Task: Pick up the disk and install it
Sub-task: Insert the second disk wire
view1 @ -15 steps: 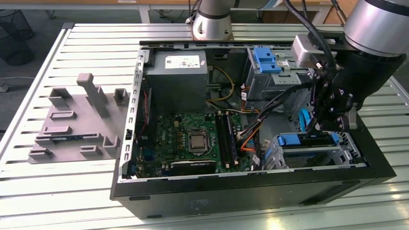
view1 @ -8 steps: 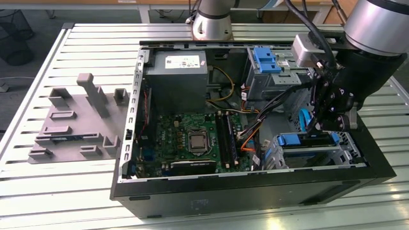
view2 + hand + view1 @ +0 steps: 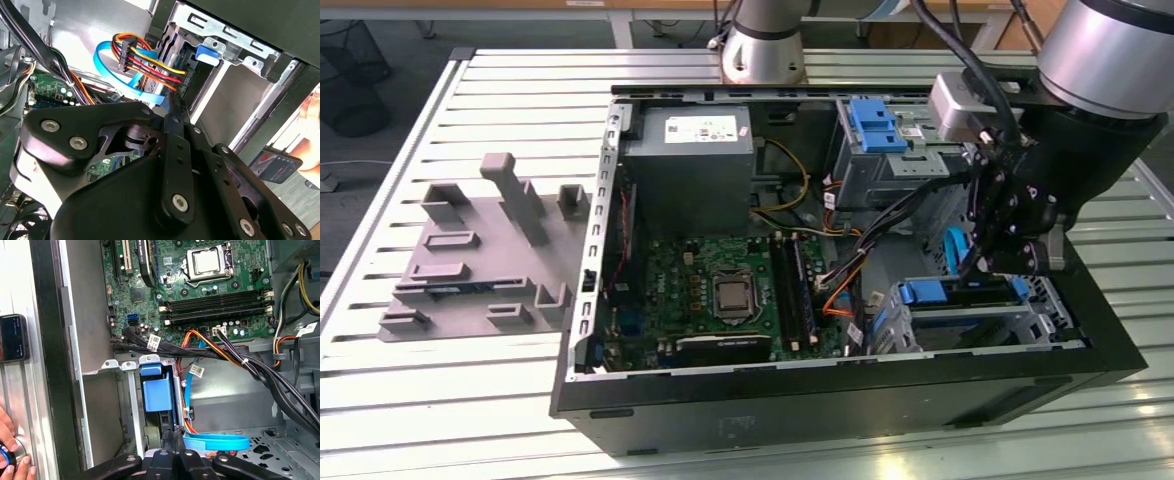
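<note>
On the exterior view's left, a grey holder block (image 3: pixel 467 250) sits on the slatted table (image 3: pixel 400 400). In the middle is the open computer case (image 3: pixel 854 400) with its green board (image 3: pixel 707 290). On the exterior view's right, the disk (image 3: pixel 945 293) sits in the metal cage (image 3: pixel 961 325), blue frame showing. The gripper (image 3: pixel 983 272) hangs right over it. In the first wrist view the gripper (image 3: pixel 173 440) has its jaws together, tips just at the end of the disk (image 3: pixel 159 392).

Green motherboard (image 3: pixel 720 290), blue carrier frame (image 3: pixel 159 392), black end effector (image 3: pixel 172 447), grey table (image 3: pixel 454 120)
</note>
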Robot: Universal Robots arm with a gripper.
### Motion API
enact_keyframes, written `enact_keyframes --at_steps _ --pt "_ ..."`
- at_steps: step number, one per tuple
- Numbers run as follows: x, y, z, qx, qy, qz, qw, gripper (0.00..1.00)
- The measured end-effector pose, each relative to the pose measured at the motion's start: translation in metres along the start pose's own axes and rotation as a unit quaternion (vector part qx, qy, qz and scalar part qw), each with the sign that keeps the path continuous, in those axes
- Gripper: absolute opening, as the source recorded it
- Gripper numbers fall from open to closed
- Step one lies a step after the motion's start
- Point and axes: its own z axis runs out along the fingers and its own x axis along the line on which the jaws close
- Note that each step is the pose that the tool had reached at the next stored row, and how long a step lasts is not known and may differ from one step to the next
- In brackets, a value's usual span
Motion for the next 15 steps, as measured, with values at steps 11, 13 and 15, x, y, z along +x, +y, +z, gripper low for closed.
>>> enact_keyframes --at_steps 11,13,15 --pt "0.0003 0.0 -0.0031 -0.0002 -0.0004 0.0 1.0 0.17" --pt "0.0003 -0.0001 -0.0031 -0.0003 -0.0005 0.0 1.0 0.17" --pt "0.0003 -0.0001 -0.0034 -0.0003 -0.0004 0.0 1.0 0.17"
